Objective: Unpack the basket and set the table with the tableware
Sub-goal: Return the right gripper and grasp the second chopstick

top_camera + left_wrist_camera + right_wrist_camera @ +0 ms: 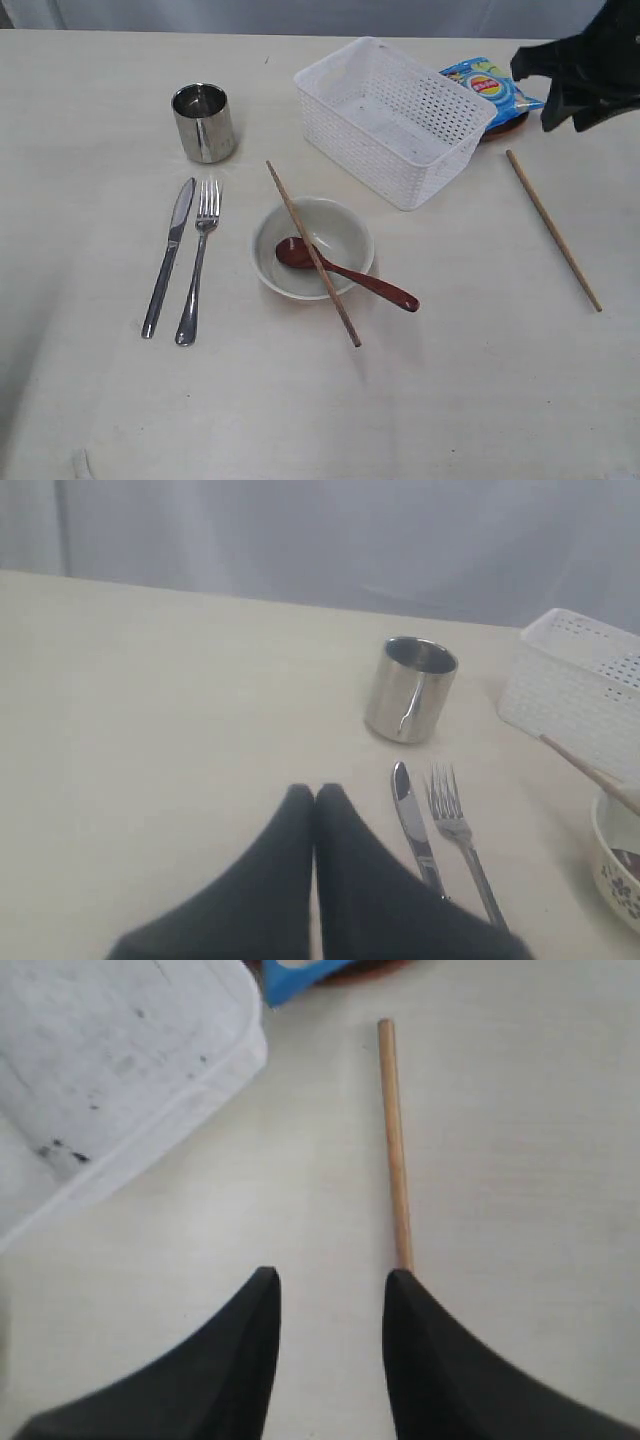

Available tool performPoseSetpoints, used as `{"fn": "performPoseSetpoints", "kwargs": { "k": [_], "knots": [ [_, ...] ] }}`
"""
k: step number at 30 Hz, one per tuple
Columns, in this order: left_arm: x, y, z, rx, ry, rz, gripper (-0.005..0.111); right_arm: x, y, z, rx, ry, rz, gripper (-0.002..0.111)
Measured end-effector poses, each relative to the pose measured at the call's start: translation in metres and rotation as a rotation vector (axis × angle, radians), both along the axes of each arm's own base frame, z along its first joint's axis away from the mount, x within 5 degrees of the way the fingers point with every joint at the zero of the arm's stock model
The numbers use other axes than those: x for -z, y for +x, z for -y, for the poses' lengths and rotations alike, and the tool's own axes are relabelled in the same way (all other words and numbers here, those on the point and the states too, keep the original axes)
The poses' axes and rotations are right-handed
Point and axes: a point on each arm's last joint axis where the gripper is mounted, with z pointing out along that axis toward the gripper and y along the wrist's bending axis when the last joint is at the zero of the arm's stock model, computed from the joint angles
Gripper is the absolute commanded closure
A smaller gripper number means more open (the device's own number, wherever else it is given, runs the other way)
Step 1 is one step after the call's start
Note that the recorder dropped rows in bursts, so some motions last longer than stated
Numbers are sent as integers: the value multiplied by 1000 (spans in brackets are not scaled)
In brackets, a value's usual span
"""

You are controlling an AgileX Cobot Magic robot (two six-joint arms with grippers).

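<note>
The empty white basket (370, 150) stands at the back of the table (480, 380). Left of it is the steel cup (204, 122), with the knife (168, 258) and fork (198, 262) side by side in front. The pale bowl (340, 235) holds the reddish spoon (370, 283), and one chopstick (312, 252) lies across its rim. A second chopstick (553, 229) lies on the table to the right. My right gripper (332, 1278) is open and empty above that chopstick's (396, 1140) end. My left gripper (314, 792) is shut, empty, in the air well short of the knife (415, 830).
A blue chips bag (492, 88) lies on a brown plate (500, 128) behind the basket's right end, under the right arm (590, 70). In the left wrist view the cup (410, 690) and fork (460, 835) sit ahead, with the basket's corner (575, 695) beyond.
</note>
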Motion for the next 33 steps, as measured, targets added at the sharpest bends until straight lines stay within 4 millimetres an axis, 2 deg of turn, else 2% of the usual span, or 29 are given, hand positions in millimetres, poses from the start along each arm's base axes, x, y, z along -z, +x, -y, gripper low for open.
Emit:
{"fn": "performPoseSetpoints", "kwargs": {
  "k": [6, 15, 23, 28, 33],
  "knots": [
    [0, 0, 0, 0, 0, 0, 107, 52, 16, 7, -62, -54, -127, 74],
    [0, 0, 0, 0, 0, 0, 107, 93, 25, 8, -106, -80, -193, 74],
    [0, 0, 0, 0, 0, 0, 107, 106, 29, 10, -121, -98, -200, 74],
    [0, 0, 0, 0, 0, 0, 107, 106, 30, 25, -79, -78, -193, 74],
    [0, 0, 0, 0, 0, 0, 107, 106, 32, 35, -43, 24, -175, 74]
  ]
}}
